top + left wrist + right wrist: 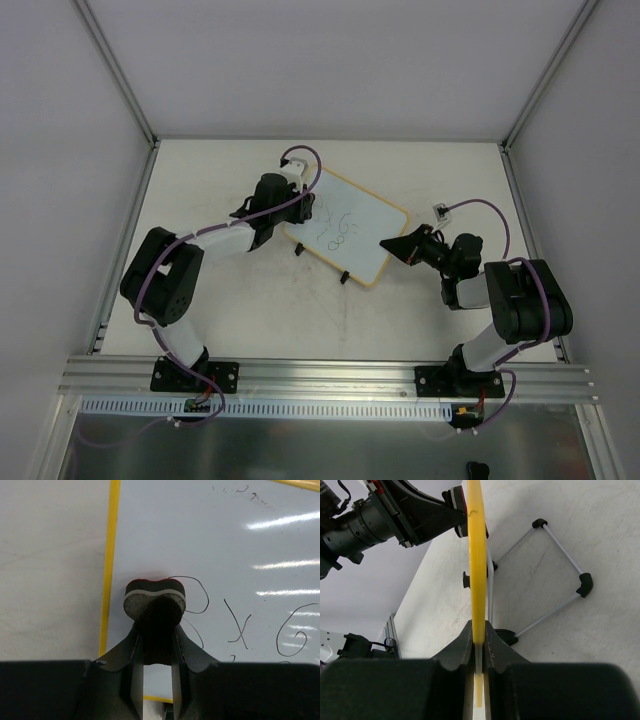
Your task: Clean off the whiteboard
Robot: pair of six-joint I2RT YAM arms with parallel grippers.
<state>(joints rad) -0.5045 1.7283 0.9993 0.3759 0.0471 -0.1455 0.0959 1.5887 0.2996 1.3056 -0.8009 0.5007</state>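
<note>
Grey walls closed in a pale bench, and near its middle the whiteboard stood propped at a tilt on its wire stand, with dark marks across its face. The right fingers were clenched on the whiteboard's right edge, probably to steady it so a wipe would not push it over. The left fingers gripped an eraser at the left side, its felt facing the first scrawl. It looked pressed to the surface, though the angle left contact unsure. Only the left wrist view showed the writing clearly, an X and a 6 among loops. Only the right wrist view showed the stand behind and the yellow edge nipped end-on. The top view alone showed both arms flanking the whiteboard.
</note>
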